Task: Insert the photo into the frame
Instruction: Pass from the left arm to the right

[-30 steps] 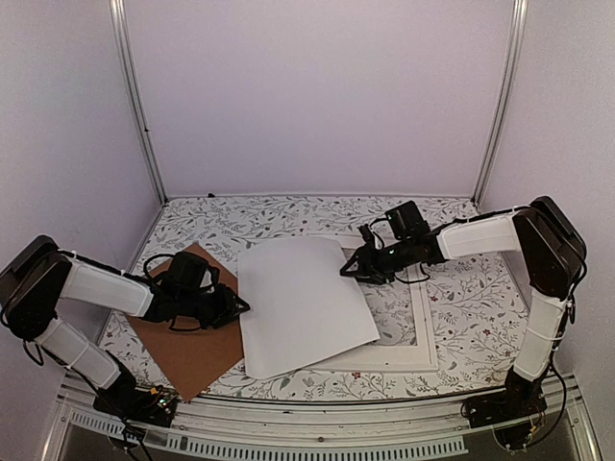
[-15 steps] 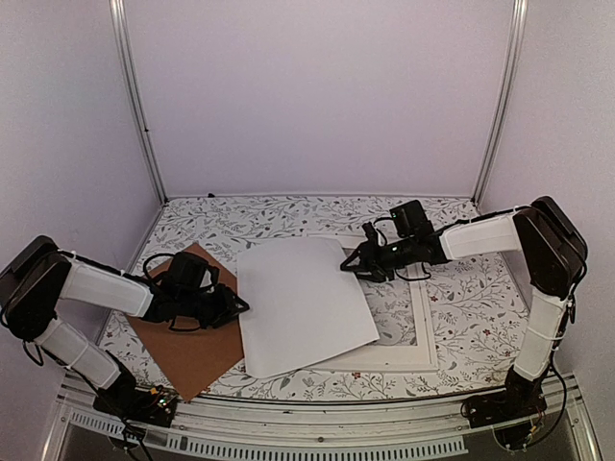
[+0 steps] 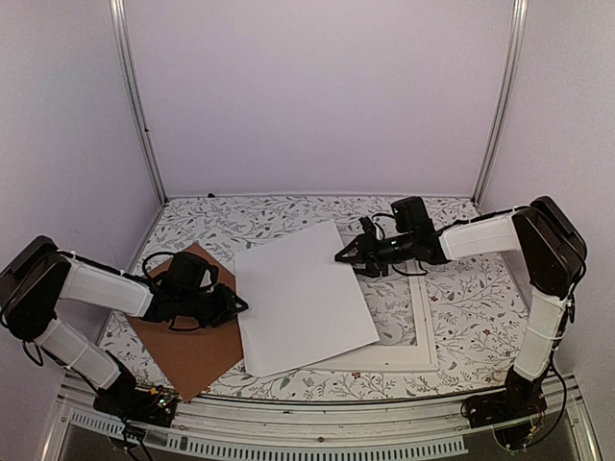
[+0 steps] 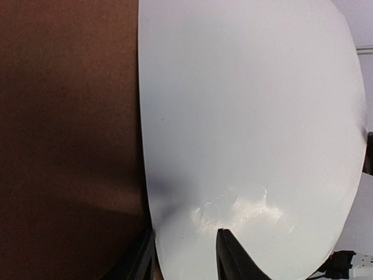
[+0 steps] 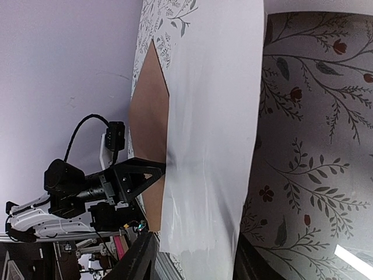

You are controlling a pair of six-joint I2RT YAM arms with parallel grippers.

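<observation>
A large white sheet (image 3: 303, 298) lies slanted across the middle of the table. It fits the photo seen from its blank back; no printed side shows. It also fills the left wrist view (image 4: 250, 116) and runs down the right wrist view (image 5: 210, 146). Its right part lies over the white frame (image 3: 426, 327), which lies flat with the flowered cloth showing through it. My left gripper (image 3: 235, 305) sits at the sheet's left edge, jaws apart (image 4: 183, 256), one finger on the sheet. My right gripper (image 3: 344, 257) is at the raised far right corner, jaws apart (image 5: 192, 259) with the sheet between them.
A brown backing board (image 3: 187, 351) lies under my left gripper and under the sheet's left edge; it shows in the left wrist view (image 4: 64, 116) too. Purple walls close in the back and sides. The table's near edge has a metal rail (image 3: 317, 423).
The sheet's far right corner has risen and swung toward the back wall. My right gripper has risen slightly with it. The left arm has not moved.
</observation>
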